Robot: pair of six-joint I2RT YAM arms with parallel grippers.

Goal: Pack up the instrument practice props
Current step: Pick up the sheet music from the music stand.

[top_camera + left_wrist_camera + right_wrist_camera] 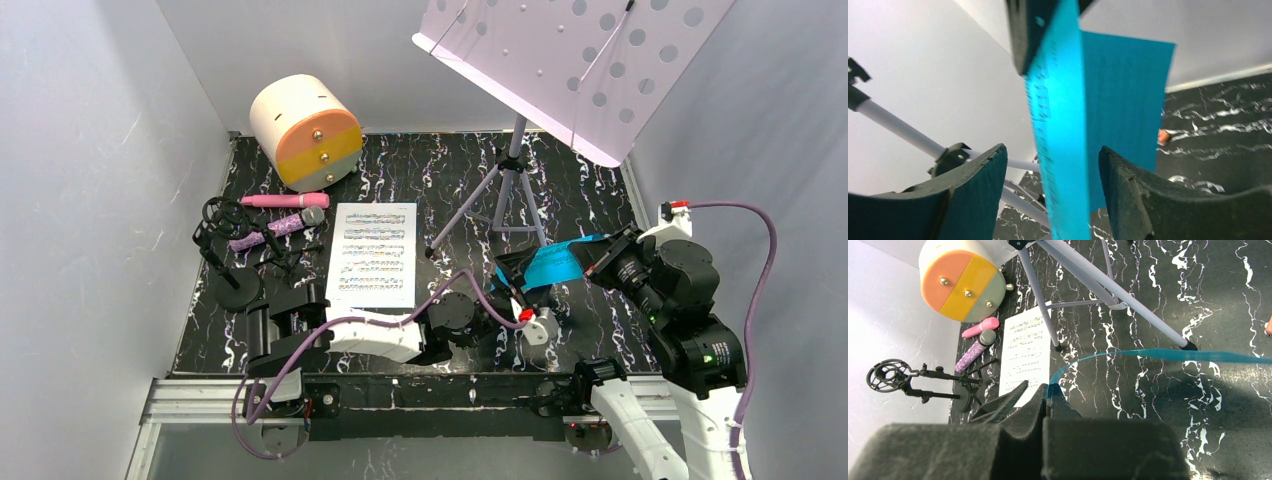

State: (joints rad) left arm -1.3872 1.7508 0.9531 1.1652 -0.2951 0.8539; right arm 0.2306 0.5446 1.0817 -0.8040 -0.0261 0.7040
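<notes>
A blue sheet-music page (pixel 553 264) hangs bent above the mat, and my right gripper (pixel 1048 388) is shut on its edge (pixel 1158 354). My left gripper (pixel 1050 150) stands open around the same page (pixel 1128 100), with a gap on each side. In the top view the left gripper (pixel 514 286) is at the page's near left end and the right gripper (pixel 597 256) at its right end. A white page (pixel 375 255) lies flat. The pink microphone (pixel 283 200), purple microphone (pixel 285 225) and black tripods (pixel 235 250) lie to its left. The lilac music rack (pixel 570 60) stands at the back right.
A cream cylinder box (pixel 305 130) with an orange-grey knobbed face lies at the back left. The rack's tripod legs (pixel 510 190) spread over the mat just behind the blue page. White walls close in the left, back and right sides.
</notes>
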